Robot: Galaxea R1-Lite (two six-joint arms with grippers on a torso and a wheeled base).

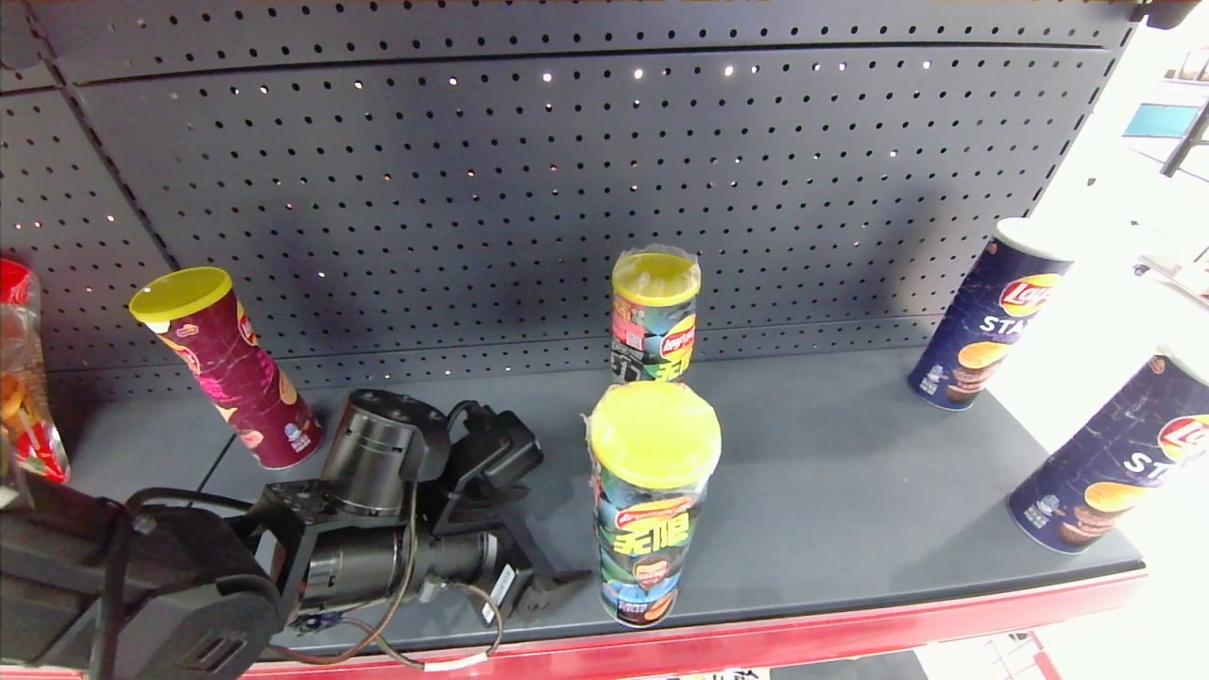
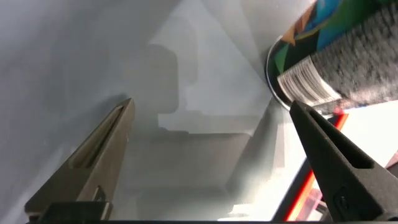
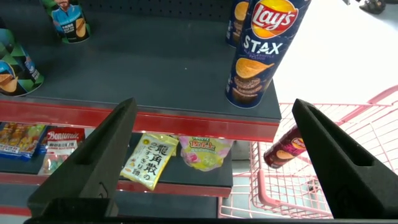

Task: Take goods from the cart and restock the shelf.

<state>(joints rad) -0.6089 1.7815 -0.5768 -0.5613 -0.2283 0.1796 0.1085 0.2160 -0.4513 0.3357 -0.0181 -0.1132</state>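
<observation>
chip can (image 1: 652, 501) at shelf (image 1: 831, 472) front edge | l tool (image 2: 211, 106) beside, open, empty | r tool (image 3: 214, 102) open, empty

Left wrist view: front green can (image 2: 336, 62) is cut by the frame edge. You get its base and barcode, the rest is out. Head view: front blue can (image 1: 1115, 463) runs off the right edge, and the snack bag (image 1: 24, 378) is clipped at the left edge. Right wrist view: you lose the front blue can's top to the frame. The rear blue can (image 3: 237, 22) sits mostly behind it. The maroon can (image 3: 280, 152) in the cart (image 3: 364, 127) is part-hidden behind a finger of the right gripper (image 3: 212, 104).
</observation>
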